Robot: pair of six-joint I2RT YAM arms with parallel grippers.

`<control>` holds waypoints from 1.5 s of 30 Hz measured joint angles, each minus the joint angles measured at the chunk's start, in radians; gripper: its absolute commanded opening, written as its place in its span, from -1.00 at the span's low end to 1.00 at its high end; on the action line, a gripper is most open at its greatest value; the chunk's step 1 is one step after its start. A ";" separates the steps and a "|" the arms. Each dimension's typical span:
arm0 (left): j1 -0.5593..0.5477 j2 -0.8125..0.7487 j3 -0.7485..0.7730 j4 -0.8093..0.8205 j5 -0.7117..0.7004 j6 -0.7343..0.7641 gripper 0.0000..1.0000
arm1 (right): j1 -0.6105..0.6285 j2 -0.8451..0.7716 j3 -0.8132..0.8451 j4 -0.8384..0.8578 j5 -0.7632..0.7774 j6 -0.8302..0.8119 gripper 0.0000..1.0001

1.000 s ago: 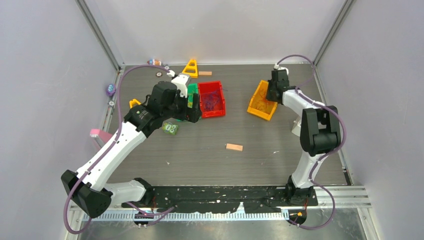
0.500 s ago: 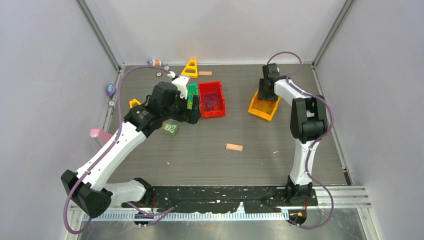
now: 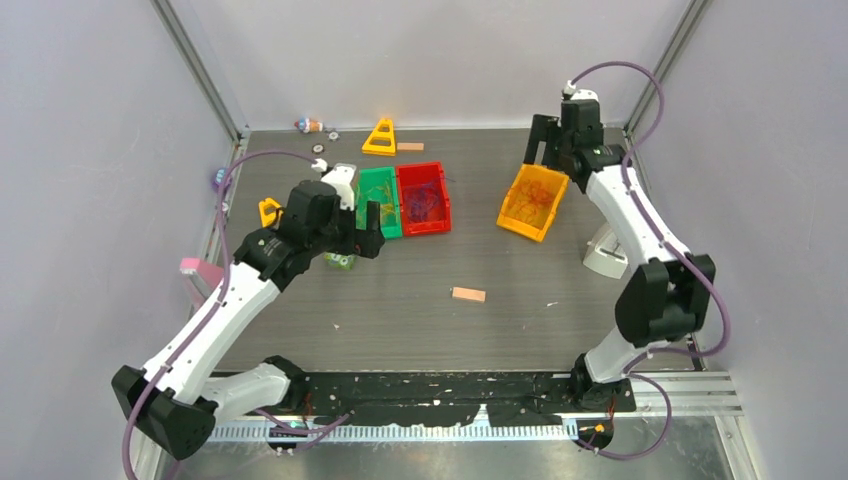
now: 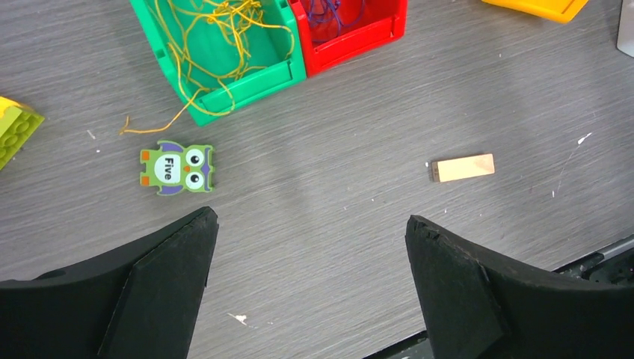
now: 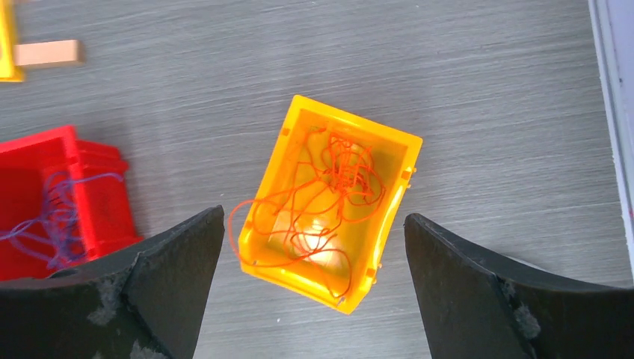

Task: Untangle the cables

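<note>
The cables lie sorted in three bins. Yellow cables fill the green bin, and one strand trails out onto the table. Purple-blue cables sit in the red bin. Orange cables lie in the orange bin, with a loop over its left rim. My left gripper hangs open over bare table in front of the green bin. Raised above the orange bin, my right gripper is open and holds nothing.
A green owl tile and a wooden block lie near my left gripper. A yellow triangle, a second wooden block and small toys sit along the back and left edges. A white stand is at the right.
My right gripper has opened and lifted up and back from the orange bin. My left arm has drawn back toward the near left, uncovering the green bin.
</note>
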 measured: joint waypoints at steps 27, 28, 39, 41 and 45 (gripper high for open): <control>0.034 -0.698 -0.925 0.648 -0.333 0.080 0.99 | -0.012 -0.874 -1.328 0.934 -0.105 -0.079 0.91; 0.034 -0.705 -0.960 0.674 -0.356 0.093 0.99 | -0.012 -0.874 -1.328 0.956 -0.093 -0.088 0.93; 0.114 -0.450 -0.991 1.029 -0.514 0.212 0.83 | -0.040 -0.453 -1.416 1.463 0.121 -0.204 0.99; 0.155 -0.369 -0.953 1.050 -0.507 0.217 0.80 | -0.064 -0.374 -1.413 1.543 0.111 -0.208 0.95; 0.219 -0.325 -0.922 1.094 -0.481 0.217 0.79 | -0.079 -0.310 -1.382 1.565 0.068 -0.224 0.97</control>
